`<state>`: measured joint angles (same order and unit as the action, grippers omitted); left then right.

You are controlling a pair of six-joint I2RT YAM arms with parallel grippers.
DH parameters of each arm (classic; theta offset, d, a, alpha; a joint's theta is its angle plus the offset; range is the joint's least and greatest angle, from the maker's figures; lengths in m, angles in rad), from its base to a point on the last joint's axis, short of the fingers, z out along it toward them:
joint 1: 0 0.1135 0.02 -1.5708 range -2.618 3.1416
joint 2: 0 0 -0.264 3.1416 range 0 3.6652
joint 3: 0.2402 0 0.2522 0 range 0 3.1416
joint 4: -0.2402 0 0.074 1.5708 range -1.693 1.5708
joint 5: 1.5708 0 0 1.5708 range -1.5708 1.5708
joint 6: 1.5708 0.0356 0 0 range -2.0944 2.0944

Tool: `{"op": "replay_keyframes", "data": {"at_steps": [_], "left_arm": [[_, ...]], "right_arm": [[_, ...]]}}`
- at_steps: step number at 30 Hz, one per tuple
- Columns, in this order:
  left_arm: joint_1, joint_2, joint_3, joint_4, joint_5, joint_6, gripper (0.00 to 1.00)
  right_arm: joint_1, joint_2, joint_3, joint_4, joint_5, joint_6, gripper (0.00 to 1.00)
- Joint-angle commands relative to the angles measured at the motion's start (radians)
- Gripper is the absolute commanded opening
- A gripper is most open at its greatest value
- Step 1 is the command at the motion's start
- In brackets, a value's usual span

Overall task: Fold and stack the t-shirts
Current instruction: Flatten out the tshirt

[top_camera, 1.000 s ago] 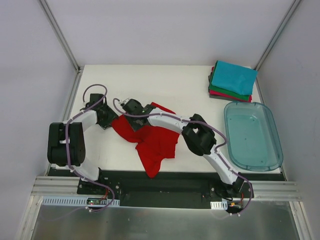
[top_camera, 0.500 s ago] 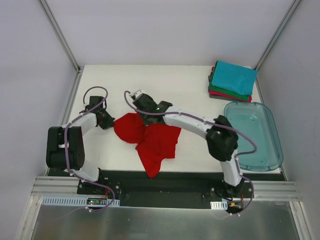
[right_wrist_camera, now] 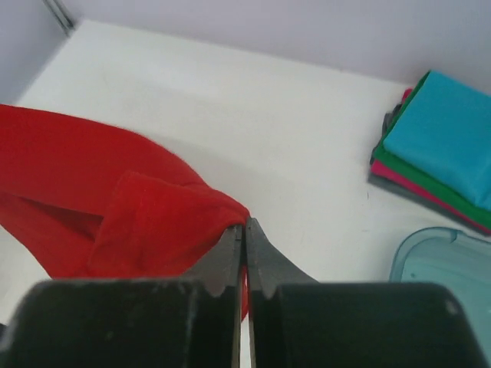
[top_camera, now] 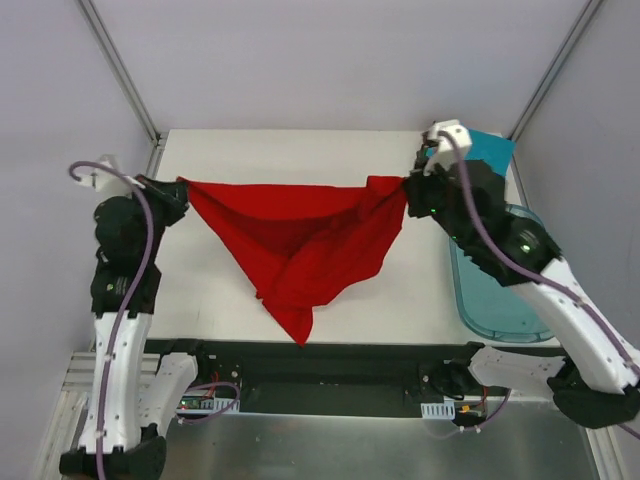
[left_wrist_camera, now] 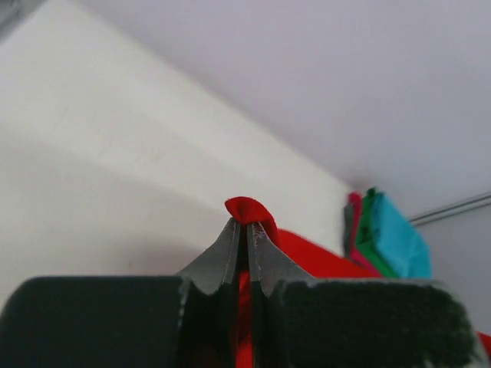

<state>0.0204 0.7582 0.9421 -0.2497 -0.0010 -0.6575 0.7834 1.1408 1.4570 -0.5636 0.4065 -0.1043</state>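
The bright red t-shirt (top_camera: 300,240) hangs stretched between my two grippers above the white table (top_camera: 300,150), its lower end drooping to the table's near edge. My left gripper (top_camera: 176,186) is shut on its left corner; a red fold (left_wrist_camera: 249,211) pokes past the left gripper (left_wrist_camera: 247,226). My right gripper (top_camera: 408,190) is shut on the right corner, with the red cloth (right_wrist_camera: 146,222) bunched left of the right gripper (right_wrist_camera: 245,228). The stack of folded t-shirts (right_wrist_camera: 437,149), teal over green and crimson-pink, lies at the far right corner and shows in the left wrist view (left_wrist_camera: 391,241).
A clear bluish plastic tub (top_camera: 495,280) stands on the table's right side, partly under my right arm; its rim shows in the right wrist view (right_wrist_camera: 445,257). Metal frame posts (top_camera: 120,70) rise at the back corners.
Both arms have risen and spread apart, lifting the red t-shirt from a heap on the table and stretching it wide between them.
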Motion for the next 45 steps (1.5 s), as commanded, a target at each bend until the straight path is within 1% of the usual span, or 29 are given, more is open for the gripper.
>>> {"op": "replay_keyframes", "data": {"at_steps": [1, 3, 6, 10, 12, 14, 17, 19, 20, 21, 25, 27, 28, 29, 30, 32, 33, 34, 35, 37, 38, 39, 40, 41, 42, 43, 44, 45], "left_arm": [[0.001, -0.117, 0.223, -0.025, -0.004, 0.087, 0.0], [0.001, -0.152, 0.309, -0.039, -0.001, 0.11, 0.0], [0.001, -0.175, 0.452, -0.057, -0.001, 0.134, 0.0], [0.0, -0.163, 0.627, -0.079, 0.065, 0.171, 0.0], [0.003, -0.152, 0.702, -0.089, 0.073, 0.183, 0.0], [0.001, -0.142, 0.765, -0.095, 0.081, 0.194, 0.0], [0.001, -0.119, 0.811, -0.1, 0.098, 0.191, 0.0], [0.0, -0.091, 0.827, -0.1, 0.125, 0.185, 0.0], [0.001, -0.074, 0.827, -0.1, 0.131, 0.182, 0.0], [0.001, -0.05, 0.827, -0.1, 0.133, 0.182, 0.0], [0.001, 0.055, 0.791, -0.099, 0.122, 0.193, 0.0], [0.0, 0.124, 0.749, -0.089, 0.093, 0.202, 0.0], [0.0, 0.151, 0.718, -0.074, 0.076, 0.208, 0.0], [0.001, 0.189, 0.678, -0.054, 0.055, 0.216, 0.0], [0.001, 0.223, 0.641, -0.034, 0.026, 0.22, 0.0], [0.001, 0.309, 0.549, 0.004, -0.042, 0.232, 0.0], [0.001, 0.352, 0.505, 0.041, -0.078, 0.236, 0.0], [0.001, 0.422, 0.453, 0.081, -0.114, 0.242, 0.0], [0.001, 0.49, 0.422, 0.101, -0.135, 0.242, 0.03], [0.001, 0.634, 0.382, 0.128, -0.168, 0.252, 0.34], [0.001, 0.711, 0.383, 0.135, -0.186, 0.262, 0.47], [0.0, 0.806, 0.406, 0.127, -0.214, 0.275, 0.68], [0.003, 0.893, 0.437, 0.097, -0.237, 0.28, 0.87], [0.001, 0.958, 0.489, 0.032, -0.263, 0.266, 0.99], [0.004, 1.01, 0.541, -0.026, -0.283, 0.242, 0.99], [0.004, 1.032, 0.561, -0.06, -0.277, 0.225, 0.99], [0.003, 1.03, 0.558, -0.057, -0.254, 0.214, 0.99], [0.003, 1.015, 0.546, -0.054, -0.226, 0.199, 0.99]], "right_arm": [[0.005, -0.14, 0.143, -0.076, -0.038, -0.072, 0.01], [0.007, -0.189, 0.205, -0.1, -0.09, -0.074, 0.01], [0.007, -0.222, 0.334, -0.163, -0.236, -0.066, 0.01], [0.007, -0.21, 0.553, -0.243, -0.447, -0.049, 0.01], [0.007, -0.196, 0.633, -0.262, -0.494, -0.032, 0.01], [0.007, -0.179, 0.706, -0.277, -0.517, -0.025, 0.01], [0.005, -0.147, 0.781, -0.283, -0.535, -0.032, 0.01], [0.005, -0.113, 0.828, -0.297, -0.508, -0.052, 0.01], [0.005, -0.098, 0.844, -0.298, -0.458, -0.066, 0.01], [0.007, -0.081, 0.848, -0.295, -0.378, -0.077, 0.01], [0.005, 0.003, 0.826, -0.248, -0.068, -0.21, 0.01], [-0.001, 0.063, 0.778, -0.193, 0.067, -0.29, 0.01], [-0.021, 0.089, 0.735, -0.158, 0.093, -0.328, 0.01], [-0.07, 0.13, 0.702, -0.135, 0.085, -0.33, 0.01], [-0.135, 0.163, 0.662, -0.122, 0.042, -0.299, 0.01], [-0.275, 0.227, 0.55, -0.063, -0.148, -0.241, 0.01], [-0.324, 0.262, 0.489, -0.015, -0.208, -0.221, 0.02], [-0.366, 0.31, 0.435, 0.048, -0.319, -0.227, 0.02], [-0.398, 0.359, 0.383, 0.1, -0.43, -0.229, 0.04], [-0.437, 0.503, 0.336, 0.189, -0.597, -0.222, 0.06], [-0.446, 0.573, 0.341, 0.206, -0.621, -0.201, 0.07], [-0.449, 0.664, 0.368, 0.205, -0.621, -0.186, 0.11], [-0.449, 0.751, 0.412, 0.191, -0.609, -0.186, 0.27], [-0.45, 0.823, 0.475, 0.154, -0.569, -0.16, 0.52], [-0.449, 0.902, 0.543, 0.093, -0.533, -0.138, 0.75], [-0.449, 0.956, 0.619, 0.03, -0.514, -0.117, 0.9], [-0.449, 0.993, 0.662, -0.025, -0.503, -0.1, 0.98], [-0.443, 0.999, 0.675, -0.053, -0.499, -0.086, 0.96]]}}
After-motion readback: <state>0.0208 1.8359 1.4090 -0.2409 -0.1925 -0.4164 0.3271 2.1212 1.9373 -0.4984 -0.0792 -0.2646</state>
